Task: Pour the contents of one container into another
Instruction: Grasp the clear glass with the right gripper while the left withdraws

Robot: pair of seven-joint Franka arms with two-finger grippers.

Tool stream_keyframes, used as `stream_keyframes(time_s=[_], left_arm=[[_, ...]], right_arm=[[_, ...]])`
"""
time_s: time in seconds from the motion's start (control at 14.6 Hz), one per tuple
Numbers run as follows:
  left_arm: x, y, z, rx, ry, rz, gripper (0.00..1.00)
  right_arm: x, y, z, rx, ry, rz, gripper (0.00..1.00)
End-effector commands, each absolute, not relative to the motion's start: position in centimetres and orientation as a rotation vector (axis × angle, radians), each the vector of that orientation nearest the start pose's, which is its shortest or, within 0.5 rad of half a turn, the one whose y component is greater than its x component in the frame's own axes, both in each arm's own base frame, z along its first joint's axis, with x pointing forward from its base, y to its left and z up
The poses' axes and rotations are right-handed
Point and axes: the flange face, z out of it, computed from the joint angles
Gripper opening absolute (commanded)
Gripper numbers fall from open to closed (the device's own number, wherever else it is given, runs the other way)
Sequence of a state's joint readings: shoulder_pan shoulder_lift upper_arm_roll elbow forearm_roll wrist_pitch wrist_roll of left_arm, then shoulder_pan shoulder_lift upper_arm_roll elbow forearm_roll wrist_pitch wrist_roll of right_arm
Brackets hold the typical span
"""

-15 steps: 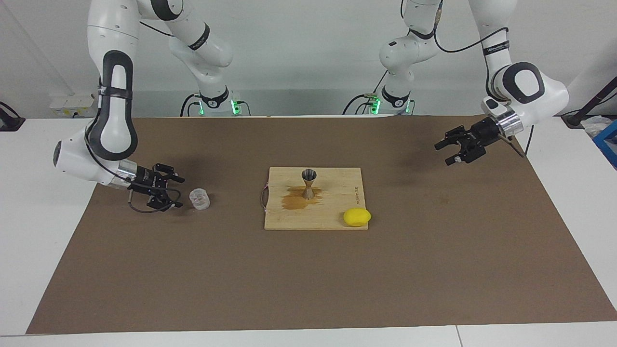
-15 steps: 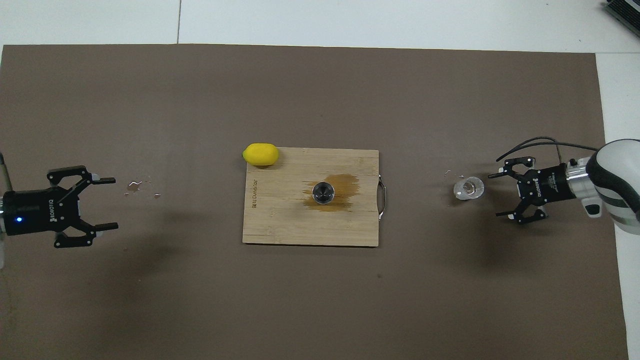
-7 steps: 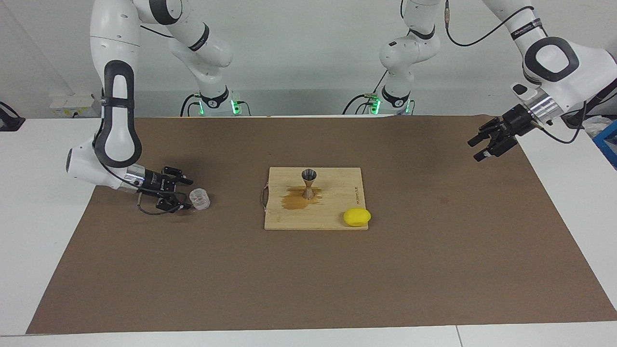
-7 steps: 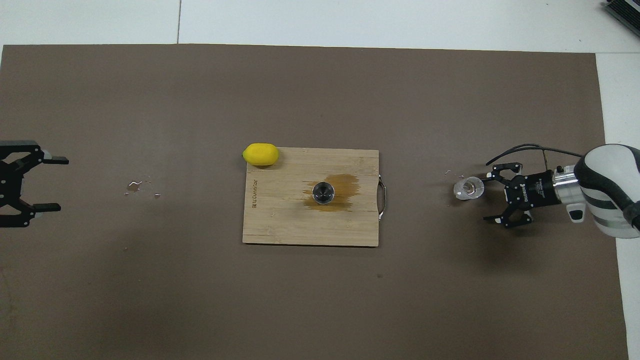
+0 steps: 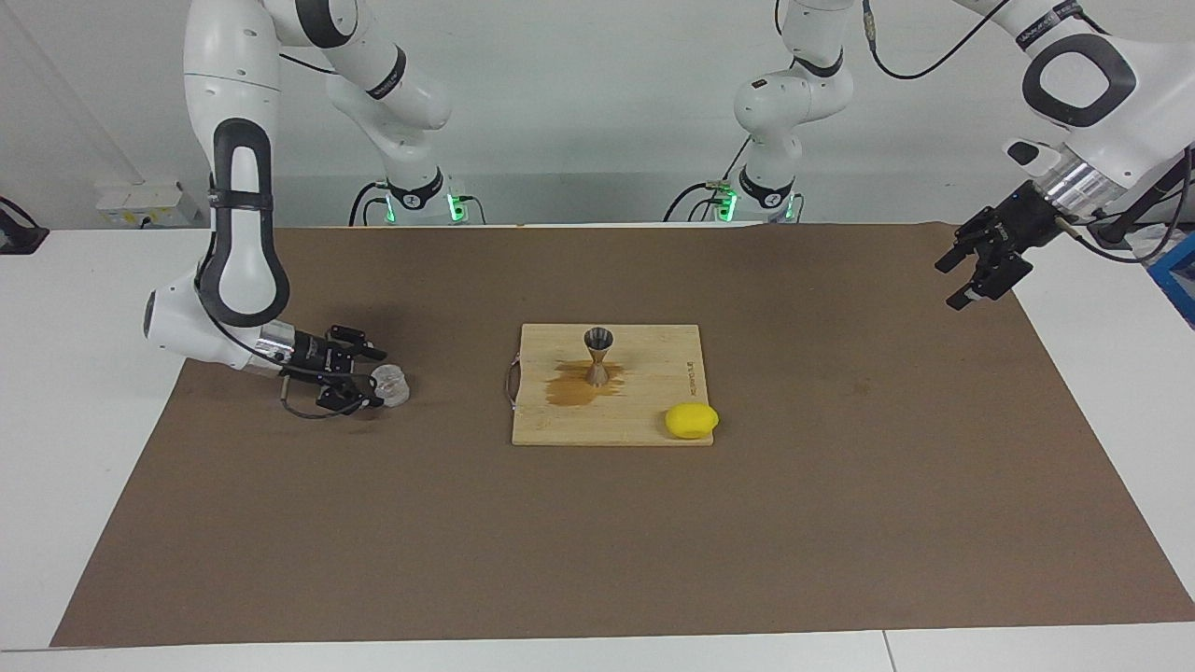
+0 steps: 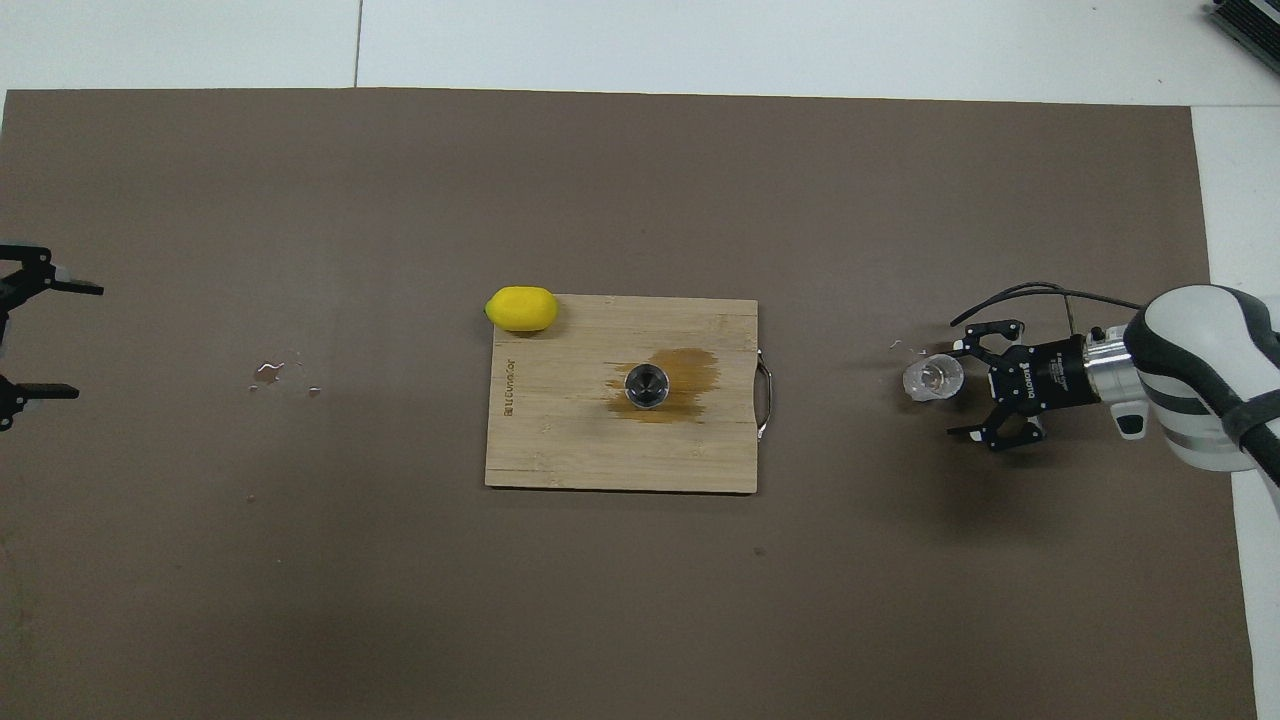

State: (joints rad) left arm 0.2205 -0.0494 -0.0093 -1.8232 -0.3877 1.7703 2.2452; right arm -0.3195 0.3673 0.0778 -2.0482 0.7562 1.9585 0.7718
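The clear squat cup (image 5: 389, 386) (image 6: 932, 378) stands on the brown mat toward the right arm's end of the table. My right gripper (image 5: 372, 379) (image 6: 957, 390) is low at the mat, open, and its fingertips reach the cup's side without enclosing it. The metal jigger (image 5: 597, 355) (image 6: 647, 386) stands upright on the wooden cutting board (image 5: 653, 429) (image 6: 560, 450), on a brown wet stain. My left gripper (image 5: 971, 273) (image 6: 55, 340) is open and empty, raised over the mat's edge at the left arm's end.
A yellow lemon (image 5: 691, 420) (image 6: 521, 308) lies at the board's corner farther from the robots. A few water drops (image 6: 272, 372) lie on the mat toward the left arm's end.
My right gripper has slid toward the cup until its fingertips reach it, and the cup has shifted slightly. My left gripper has drawn back and up toward its end of the table.
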Motion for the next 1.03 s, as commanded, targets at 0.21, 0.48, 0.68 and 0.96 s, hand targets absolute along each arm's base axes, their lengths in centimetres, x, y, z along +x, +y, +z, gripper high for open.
stream_keyframes(time_s=[0.21, 0.48, 0.68, 0.96], left_arm=[[55.1, 5.7, 58.1, -2.141, 2.408, -0.390, 1.00], [54.8, 4.8, 58.7, -2.432, 2.170, -0.359, 1.00], [54.5, 3.5, 58.5, -2.732, 1.863, -0.256, 1.00], [54.2, 3.7, 58.8, -2.873, 1.656, -0.188, 1.00]], right_arm=[[55.1, -7.7, 24.5, -1.866, 1.659, 0.743, 0.98], [55.6, -6.6, 24.3, -1.879, 1.651, 0.718, 0.98], [55.6, -6.8, 24.3, -1.907, 1.617, 0.690, 0.97], [55.9, -6.8, 24.6, -1.914, 1.605, 0.683, 0.80]])
